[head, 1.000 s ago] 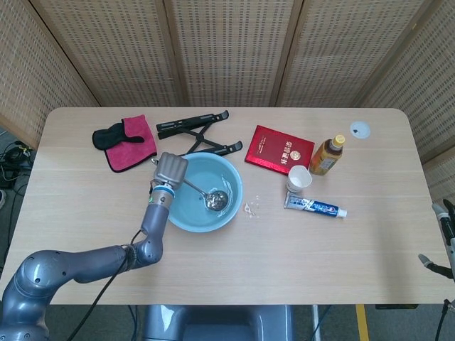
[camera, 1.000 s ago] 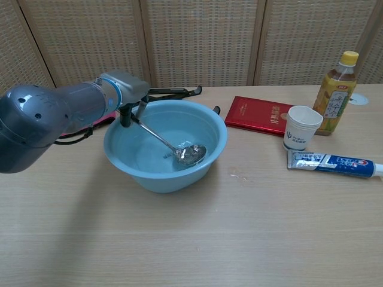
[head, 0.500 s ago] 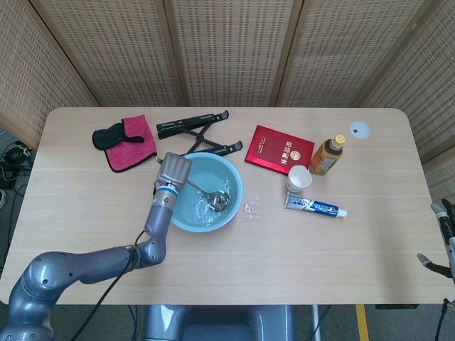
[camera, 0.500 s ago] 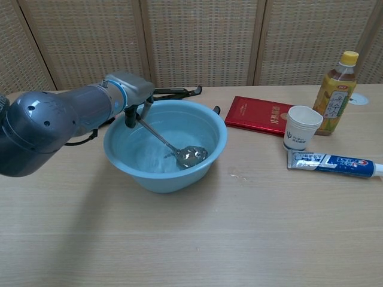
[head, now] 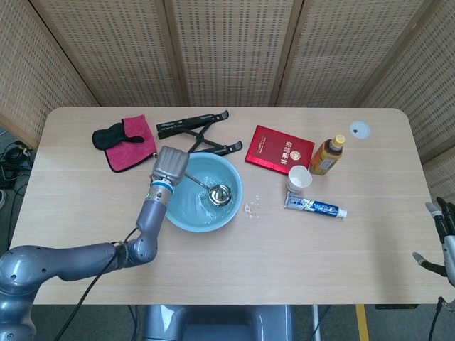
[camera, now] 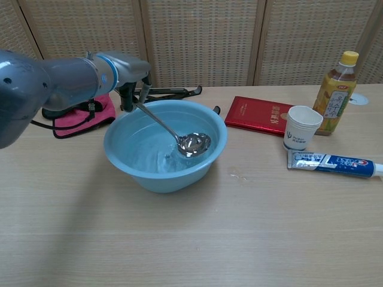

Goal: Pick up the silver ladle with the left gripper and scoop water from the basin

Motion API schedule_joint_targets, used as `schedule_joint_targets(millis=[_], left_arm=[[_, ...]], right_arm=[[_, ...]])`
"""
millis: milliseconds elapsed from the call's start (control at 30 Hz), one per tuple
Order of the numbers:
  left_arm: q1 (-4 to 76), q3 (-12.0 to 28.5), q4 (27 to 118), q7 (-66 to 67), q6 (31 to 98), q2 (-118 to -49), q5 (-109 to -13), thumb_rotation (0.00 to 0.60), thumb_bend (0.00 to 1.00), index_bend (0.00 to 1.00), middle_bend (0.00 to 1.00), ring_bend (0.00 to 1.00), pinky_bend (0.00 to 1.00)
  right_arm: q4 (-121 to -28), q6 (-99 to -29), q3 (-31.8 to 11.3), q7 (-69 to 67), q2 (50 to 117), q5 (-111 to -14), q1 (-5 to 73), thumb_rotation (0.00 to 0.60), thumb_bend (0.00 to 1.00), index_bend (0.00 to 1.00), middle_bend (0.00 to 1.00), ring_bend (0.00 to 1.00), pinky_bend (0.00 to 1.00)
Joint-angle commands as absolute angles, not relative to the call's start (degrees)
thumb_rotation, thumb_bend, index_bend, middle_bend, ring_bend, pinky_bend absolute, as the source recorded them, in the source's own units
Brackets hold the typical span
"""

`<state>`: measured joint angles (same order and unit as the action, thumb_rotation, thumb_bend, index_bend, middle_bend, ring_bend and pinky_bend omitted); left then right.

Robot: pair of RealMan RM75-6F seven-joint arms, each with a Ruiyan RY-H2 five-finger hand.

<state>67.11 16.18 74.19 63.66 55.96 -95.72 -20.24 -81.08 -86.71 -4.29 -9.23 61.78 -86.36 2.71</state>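
While the left robot hand (camera: pixel 128 75) grips the silver ladle (camera: pixel 194 143), its bowl hangs over the water-filled basin (camera: pixel 164 178).

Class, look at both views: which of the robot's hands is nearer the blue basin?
Left. The left hand holds the silver ladle over the blue basin's rim; the right hand hangs off the table's far right edge.

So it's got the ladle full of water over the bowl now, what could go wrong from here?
Possibly a spill: the left hand holds the silver ladle only at the far end of its long handle, so a small tilt could tip the water out. The red booklet lies close beside the blue basin and could get wet. Drops already mark the table near the rim.
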Motion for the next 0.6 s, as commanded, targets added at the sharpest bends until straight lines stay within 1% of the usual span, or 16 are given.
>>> schedule_joint_targets(millis=[33, 300, 600], left_arm=[[67.7, 16.8, 79.2, 65.2, 57.8, -91.3, -18.6, 0.600, 0.70, 0.75, 0.93, 0.89, 1.00], [68.7, 17.7, 87.4, 66.3, 58.2, -83.9, -13.5, 0.600, 0.70, 0.75, 0.93, 0.89, 1.00], [71.0, 16.8, 93.3, 68.0, 59.1, -77.3, -8.1, 0.600, 0.70, 0.75, 0.92, 0.89, 1.00]], right_arm=[[-81.9, -86.7, -4.3, -8.4, 61.7, -86.5, 2.9, 0.600, 0.00, 0.00, 0.00, 0.00, 0.00], [-83.9, -86.9, -4.3, -6.2, 61.4, -86.9, 3.0, 0.600, 0.00, 0.00, 0.00, 0.00, 0.00], [-85.9, -86.8, -4.1, -3.8, 61.4, -87.2, 3.3, 0.600, 0.00, 0.00, 0.00, 0.00, 0.00]])
